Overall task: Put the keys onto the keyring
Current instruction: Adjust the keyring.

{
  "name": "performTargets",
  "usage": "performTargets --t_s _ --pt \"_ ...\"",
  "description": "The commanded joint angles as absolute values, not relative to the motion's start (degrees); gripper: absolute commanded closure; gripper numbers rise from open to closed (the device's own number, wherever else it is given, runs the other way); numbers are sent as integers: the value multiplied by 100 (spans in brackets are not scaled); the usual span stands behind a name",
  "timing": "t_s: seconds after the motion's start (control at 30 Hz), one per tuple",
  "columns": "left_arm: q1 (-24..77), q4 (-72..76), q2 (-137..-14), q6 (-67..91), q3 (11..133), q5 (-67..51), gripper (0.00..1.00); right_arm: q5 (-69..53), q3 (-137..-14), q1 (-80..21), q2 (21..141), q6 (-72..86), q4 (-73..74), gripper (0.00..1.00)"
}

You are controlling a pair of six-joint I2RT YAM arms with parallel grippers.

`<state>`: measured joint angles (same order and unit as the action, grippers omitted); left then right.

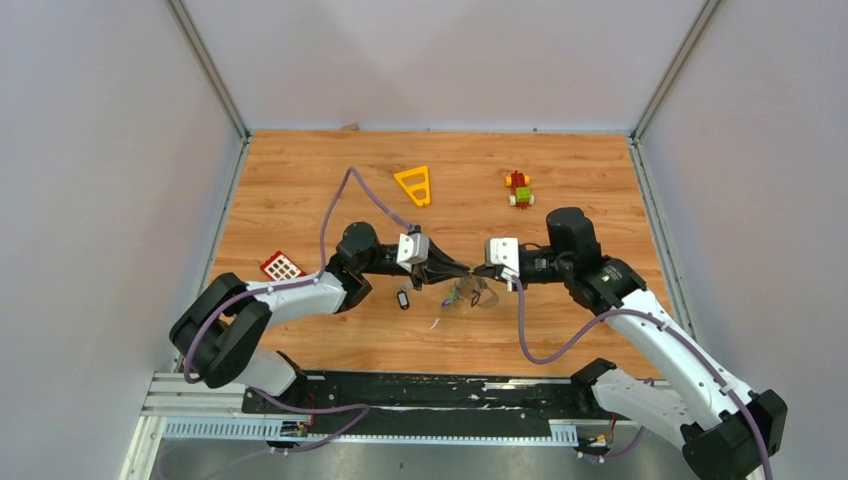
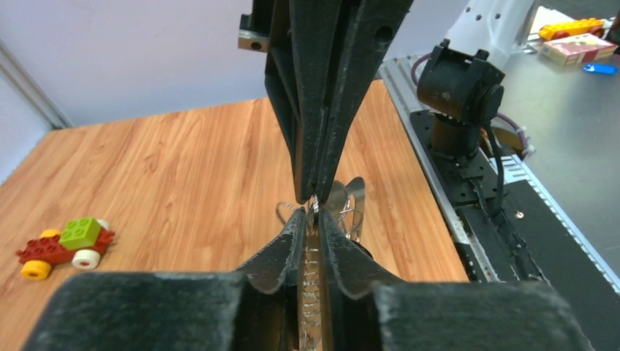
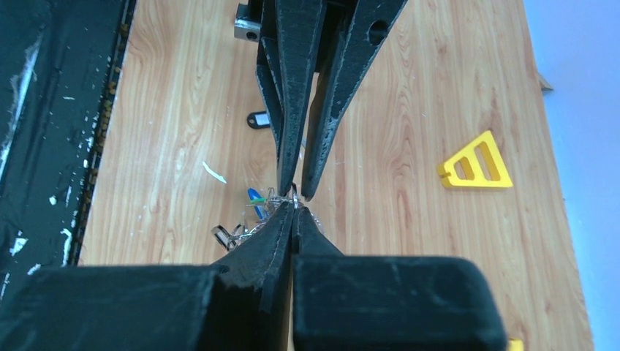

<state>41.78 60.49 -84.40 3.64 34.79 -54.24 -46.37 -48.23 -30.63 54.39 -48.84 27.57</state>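
Note:
My left gripper [image 1: 462, 270] and right gripper [image 1: 478, 271] meet tip to tip above the table's middle. In the left wrist view the left gripper [image 2: 313, 219] is slightly open around a silver strip of metal seen edge-on, apparently the keyring [image 2: 314, 274]. In the right wrist view the right gripper [image 3: 295, 210] is shut on a thin silver wire of the same bunch. Keys [image 3: 256, 203] with blue and green tags hang beside the tips, also visible in the top view [image 1: 466, 294]. A key with a black tag [image 1: 403, 299] lies on the table, left of the bunch.
A yellow triangle frame [image 1: 414, 185] and a red-green-yellow toy block figure [image 1: 518, 188] lie farther back. A red and white grid card [image 1: 282, 266] sits by the left arm. A small white scrap [image 1: 436, 323] lies near the front.

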Motion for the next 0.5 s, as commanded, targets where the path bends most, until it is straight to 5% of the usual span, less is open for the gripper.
performTargets --t_s 0.0,0.47 --pt "4160 3861 -7988 -1075 3976 -5106 79 -4377 -5183 -3119 5236 -5245 3024 100" --pt "4163 555 -7270 -3129 4772 -4549 50 -2877 -6133 -3864 5378 -5876 4115 100"
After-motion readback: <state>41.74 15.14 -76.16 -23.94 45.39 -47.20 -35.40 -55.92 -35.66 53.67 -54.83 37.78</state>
